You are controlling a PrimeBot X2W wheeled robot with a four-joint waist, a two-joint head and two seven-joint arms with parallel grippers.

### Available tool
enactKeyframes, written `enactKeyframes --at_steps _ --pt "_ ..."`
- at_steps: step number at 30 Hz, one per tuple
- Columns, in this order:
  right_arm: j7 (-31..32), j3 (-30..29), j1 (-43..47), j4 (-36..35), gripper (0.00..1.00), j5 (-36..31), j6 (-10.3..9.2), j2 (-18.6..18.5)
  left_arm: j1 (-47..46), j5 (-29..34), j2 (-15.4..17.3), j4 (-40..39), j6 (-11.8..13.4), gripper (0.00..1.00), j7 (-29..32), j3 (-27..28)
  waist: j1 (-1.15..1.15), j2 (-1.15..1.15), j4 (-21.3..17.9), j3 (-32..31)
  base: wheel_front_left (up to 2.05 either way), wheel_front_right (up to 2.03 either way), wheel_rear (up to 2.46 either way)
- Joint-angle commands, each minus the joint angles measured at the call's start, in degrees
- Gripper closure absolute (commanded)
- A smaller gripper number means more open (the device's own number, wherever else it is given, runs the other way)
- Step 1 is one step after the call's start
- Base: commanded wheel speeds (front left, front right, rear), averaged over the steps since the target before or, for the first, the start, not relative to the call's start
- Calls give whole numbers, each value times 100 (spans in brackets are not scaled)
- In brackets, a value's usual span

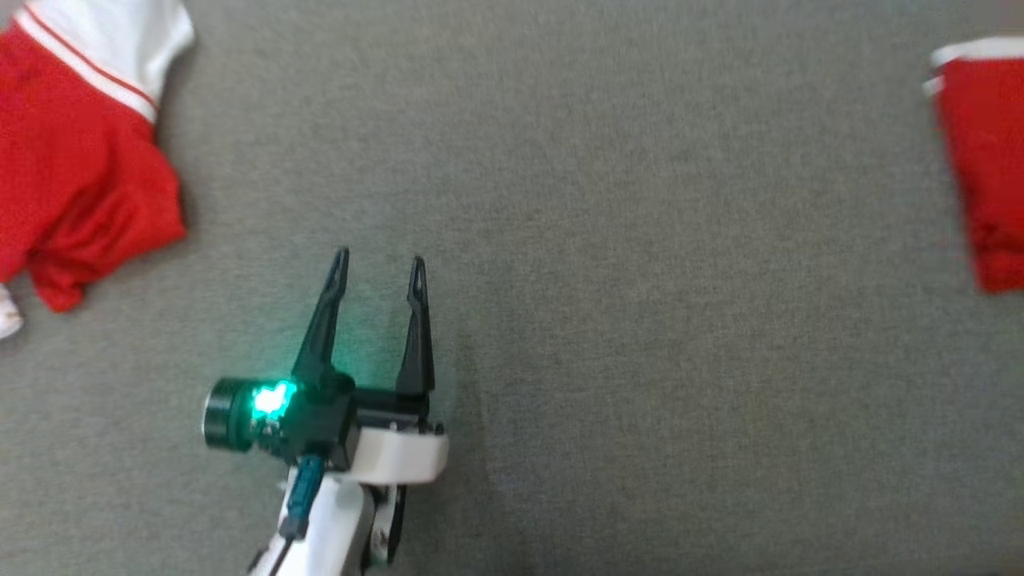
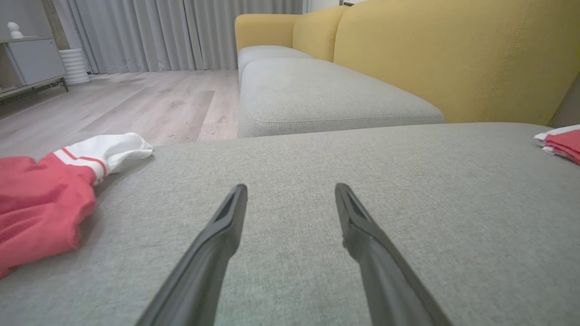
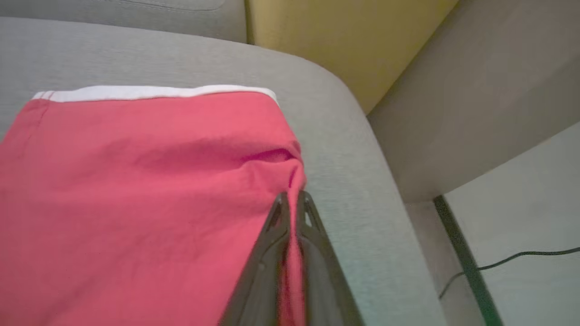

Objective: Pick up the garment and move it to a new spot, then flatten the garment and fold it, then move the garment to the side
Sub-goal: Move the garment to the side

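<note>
A folded red garment (image 3: 136, 190) with a white band along its far edge lies flat on the grey sofa cushion (image 3: 344, 149). My right gripper (image 3: 292, 201) is shut on the garment's right edge, with red cloth pinched between the fingers. The same garment shows at the right edge of the head view (image 1: 988, 168) and far right in the left wrist view (image 2: 562, 141). My left gripper (image 1: 378, 264) hovers open over bare cushion (image 1: 640, 320), nothing between its fingers (image 2: 226, 226). A second, crumpled red and white garment (image 1: 80, 152) lies to its left (image 2: 41, 203).
The yellow sofa back (image 2: 453, 59) rises behind the cushion, with another grey seat (image 2: 317, 95) beyond. Wooden floor (image 2: 136, 104) and a cabinet (image 2: 31, 59) lie past the cushion's edge. Beside the sofa's corner a dark cable (image 3: 507, 260) runs over pale floor.
</note>
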Motion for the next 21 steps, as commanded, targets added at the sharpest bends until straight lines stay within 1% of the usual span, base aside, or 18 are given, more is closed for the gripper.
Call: enactKeyframes --at_steps 1,2,3,4,6,9,11,13,15,17,18,20,21 --pt "-62 -58 -25 -31 100 -157 -4 -361 -130 70 -9 -167 -29 0 -29 114 -1 0 -74 237 0 0 0" --pt "-132 -144 -86 35 100 -376 -4 -471 -177 73 -9 -160 -36 0 -29 104 -1 0 -72 278 0 0 0" --pt "-227 -241 -153 107 75 -672 -4 -572 -217 72 -9 -149 -43 0 -29 92 -1 0 -66 309 0 0 0" --pt "-295 -358 -219 184 0 -931 -4 -590 -246 68 -9 -135 -48 0 -29 81 -1 0 -60 320 0 0 0" --pt "-407 -682 -333 350 0 -1367 -4 -469 -283 38 -9 -100 -55 0 -29 50 -1 0 -38 300 0 0 0" --pt "-605 -1144 -368 485 0 -2191 -4 -227 -295 -54 -9 -45 -51 0 -29 -15 -1 0 22 161 0 0 0" --pt "-704 -1463 -298 482 0 -2689 -4 92 -262 -101 -9 -14 -35 0 -29 -62 -1 0 68 -7 0 0 0" --pt "-819 -1710 -173 370 0 -3005 -4 571 -190 -143 -9 8 -10 0 -29 -82 -1 0 102 -216 0 0 0" --pt "-943 -1851 -12 211 0 -3003 -4 1229 -86 -179 -9 31 11 0 -29 -76 -1 0 123 -469 0 0 0" --pt "-1109 -1697 192 41 0 -2725 -4 1912 46 -237 -9 51 24 0 -29 -37 -1 0 132 -730 0 0 0" --pt "-1109 -1697 192 41 0 -2725 -4 1912 46 -237 -9 51 24 0 -29 -37 -1 0 132 -730 0 0 0" --pt "-1305 -1287 425 -146 0 -2247 -4 2497 196 -308 -9 88 26 0 -29 15 -1 0 141 -1024 0 0 0" --pt "-1378 -1078 549 -211 0 -1985 -4 2691 269 -327 -9 116 21 0 -29 38 -1 0 145 -1163 0 0 0"
